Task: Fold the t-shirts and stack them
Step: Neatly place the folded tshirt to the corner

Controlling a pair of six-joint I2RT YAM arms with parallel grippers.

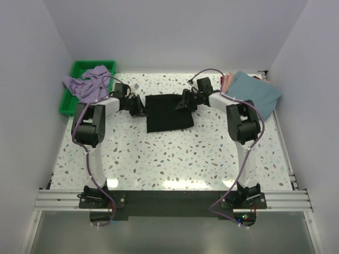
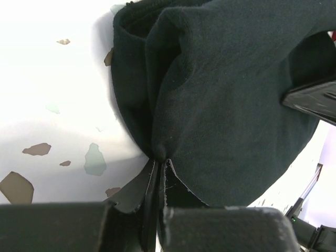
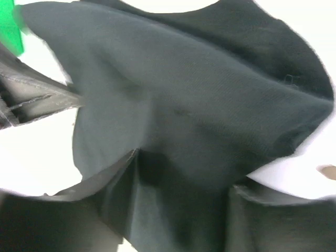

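The black t-shirt (image 1: 168, 112) lies folded into a rectangle at the middle of the table. My left gripper (image 1: 139, 107) is at its left edge; in the left wrist view its jaws (image 2: 160, 164) are shut on a pinch of the black cloth (image 2: 226, 105). My right gripper (image 1: 183, 103) is over the shirt's upper right part; in the right wrist view its fingers (image 3: 100, 184) stand apart with black cloth (image 3: 184, 105) lying between them. The lavender tee (image 1: 87, 82) is crumpled on the green tray. The teal-blue tee (image 1: 254, 92) lies at the far right on the pink one (image 1: 226, 80). No dark red tee shows clearly.
The green plastic tray (image 1: 66, 103) stands at the far left against the wall; a corner of it shows in the right wrist view (image 3: 10, 31). White walls close in the table on three sides. The arm bases sit on the rail at the near edge.
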